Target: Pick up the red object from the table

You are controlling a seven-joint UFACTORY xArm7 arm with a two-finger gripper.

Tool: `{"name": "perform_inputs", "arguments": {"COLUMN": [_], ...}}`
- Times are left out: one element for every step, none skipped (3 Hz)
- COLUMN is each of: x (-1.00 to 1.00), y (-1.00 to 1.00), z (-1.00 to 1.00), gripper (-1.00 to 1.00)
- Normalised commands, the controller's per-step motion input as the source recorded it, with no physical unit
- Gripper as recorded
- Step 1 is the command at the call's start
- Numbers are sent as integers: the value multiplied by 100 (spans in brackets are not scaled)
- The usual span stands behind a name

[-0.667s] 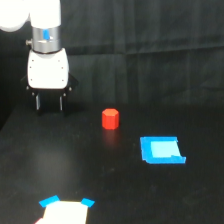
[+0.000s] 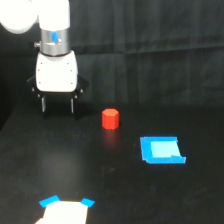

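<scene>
I see a wide matte black table [image 2: 60, 170] with black cloth [image 2: 150, 30] hanging behind it. The small red-orange hexagonal block [image 2: 110, 119] stands upright near the middle, bare tabletop all round it. My white-bodied gripper [image 2: 58, 104] hangs toward the exterior view's left of the block, apart from it, two dark fingers [image 2: 44, 104] spread and pinching nothing. A flat blue square [image 2: 161, 150] lies toward the exterior view's right, well apart. A white sheet with blue corners [image 2: 65, 210] meets the near edge. Against the earlier frame, the gripper sits a little nearer the block; nothing else has shifted
</scene>
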Motion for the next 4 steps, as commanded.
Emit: {"name": "perform_inputs", "arguments": {"x": [100, 95, 100, 40], "y": [-30, 4, -9, 12], "z": [-100, -100, -100, -100], "gripper": [73, 100, 89, -77]}}
